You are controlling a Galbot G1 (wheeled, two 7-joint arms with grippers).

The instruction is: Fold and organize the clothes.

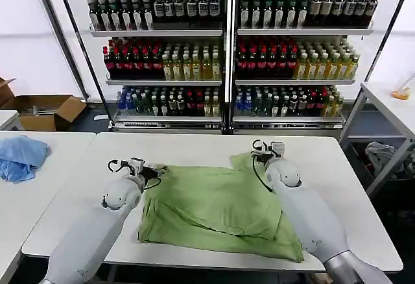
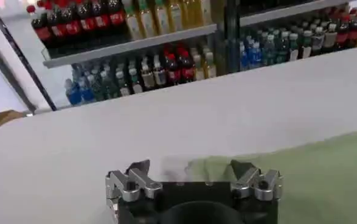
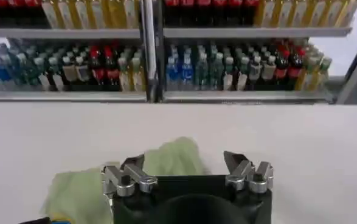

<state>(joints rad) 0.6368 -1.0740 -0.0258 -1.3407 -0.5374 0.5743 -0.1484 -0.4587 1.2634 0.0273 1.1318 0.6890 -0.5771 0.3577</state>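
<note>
Two white tables fill the near room: a side table (image 1: 26,200) out past the left gripper (image 1: 120,165), carrying a crumpled blue cloth (image 1: 21,156), and the main white table (image 1: 194,142) on which both grippers work. Beyond the side table, an open cardboard box (image 1: 45,111) sits on the floor. The left gripper, fingers spread apart and holding nothing, hangs low over the bare tabletop just beside the far-left corner of the light green shirt (image 1: 217,209). The shirt lies spread and partly folded between the two grippers. The right gripper (image 1: 268,148), jaws likewise apart and empty, hovers at the shirt's far right corner. Behind the table, shelves (image 1: 227,32) lined with bottles (image 1: 162,63) span the back wall. Off beyond the right gripper stands another white table (image 1: 389,106).
</note>
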